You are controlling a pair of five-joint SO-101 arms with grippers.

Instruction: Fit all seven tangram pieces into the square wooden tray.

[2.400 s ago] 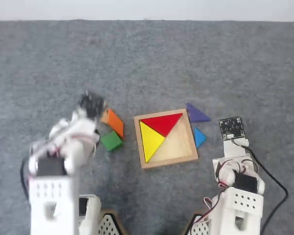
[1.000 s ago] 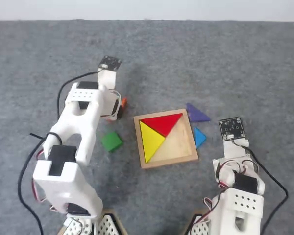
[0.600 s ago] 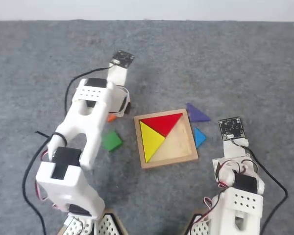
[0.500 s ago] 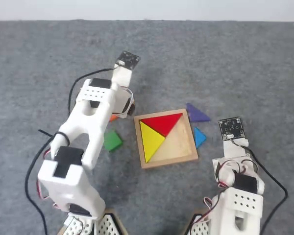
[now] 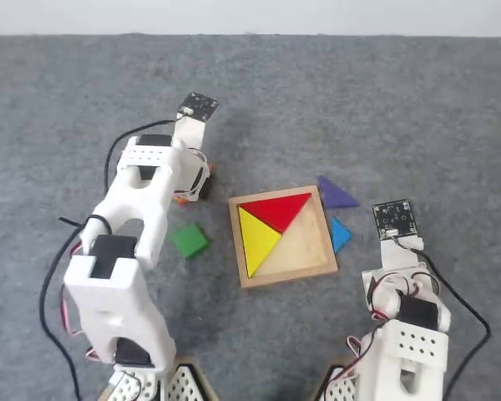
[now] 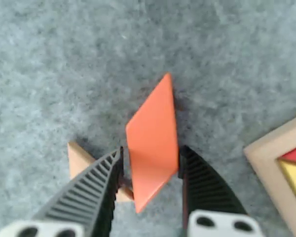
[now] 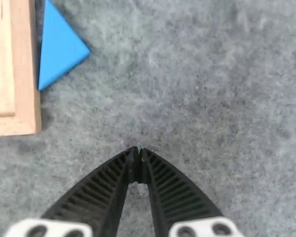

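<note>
Right gripper [image 7: 137,151]: clenched, fingertips together with nothing between them, over bare grey carpet [image 5: 401,109], just off the near right corner of the wooden tray [image 5: 288,274]. That arm sits folded close to its base.

Blue triangle [image 7: 59,47]: flat on the carpet, just beside the tray's right rim, outside it.

In the tray: yellow triangle [image 5: 256,236] along the left side, red triangle [image 5: 277,210] along the far side, their points meeting near the centre. The near-right half is bare wood.

Green square [image 5: 189,241]: on the carpet left of the tray, apart from it.

Left arm is stretched out past the green square. Left gripper [image 6: 151,153]: open around the orange parallelogram [image 6: 153,143], one finger beside each long edge. This is near the tray's far left corner, outside it.

Tan piece [image 6: 78,157]: on the carpet, partly hidden behind one finger, next to the parallelogram.

Purple triangle [image 5: 336,194]: on the carpet off the tray's far right corner.
</note>
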